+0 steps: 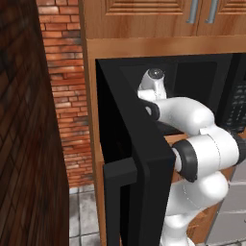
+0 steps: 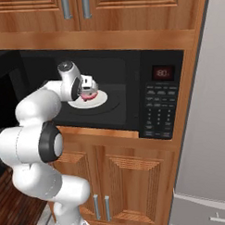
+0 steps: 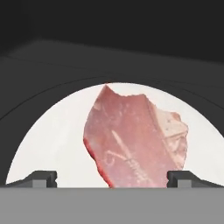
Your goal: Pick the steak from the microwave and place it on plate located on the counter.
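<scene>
Fingers spread wide, I am hovering my gripper over the steak, which is lying on a white dish inside the microwave. Reaching step; next I judge I should lower and close.

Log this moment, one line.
phase: reaching | claw: open, straddling steak, no grip | steak: on white plate inside microwave | door: open

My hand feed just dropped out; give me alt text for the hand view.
A pinkish-red steak lies on a white round plate inside the dark microwave, straight ahead. The open claw has one fingertip on either side of the steak's near edge.
</scene>
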Robot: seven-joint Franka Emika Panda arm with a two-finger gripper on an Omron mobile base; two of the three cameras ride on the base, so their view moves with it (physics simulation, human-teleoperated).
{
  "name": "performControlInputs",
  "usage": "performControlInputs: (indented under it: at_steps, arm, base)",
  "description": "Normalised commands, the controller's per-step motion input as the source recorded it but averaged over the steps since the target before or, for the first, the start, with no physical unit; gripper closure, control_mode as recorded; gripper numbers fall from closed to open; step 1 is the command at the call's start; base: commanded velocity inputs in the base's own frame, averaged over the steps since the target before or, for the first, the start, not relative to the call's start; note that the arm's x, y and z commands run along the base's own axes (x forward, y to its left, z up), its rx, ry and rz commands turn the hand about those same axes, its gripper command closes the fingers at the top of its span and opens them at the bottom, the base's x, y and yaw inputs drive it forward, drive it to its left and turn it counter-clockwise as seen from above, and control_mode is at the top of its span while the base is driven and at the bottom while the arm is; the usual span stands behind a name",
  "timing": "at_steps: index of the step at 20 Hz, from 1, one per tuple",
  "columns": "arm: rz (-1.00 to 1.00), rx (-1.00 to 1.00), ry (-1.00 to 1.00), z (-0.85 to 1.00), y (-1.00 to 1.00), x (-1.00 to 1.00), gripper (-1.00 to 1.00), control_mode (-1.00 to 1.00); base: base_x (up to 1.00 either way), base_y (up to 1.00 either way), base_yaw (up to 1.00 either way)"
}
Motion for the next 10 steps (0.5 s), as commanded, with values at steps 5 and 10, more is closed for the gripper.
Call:
performControlInputs:
  at_steps: [5,10]
  arm:
    - [0.00,-0.03,0.01,-0.08,0.00,0.43,-1.00,-1.00]
    - [0.00,-0.06,0.02,-0.24,0.00,0.32,-1.00,-1.00]
  base:
    - [0.00,0.00,0.00]
    - [0.00,0.00,0.00]
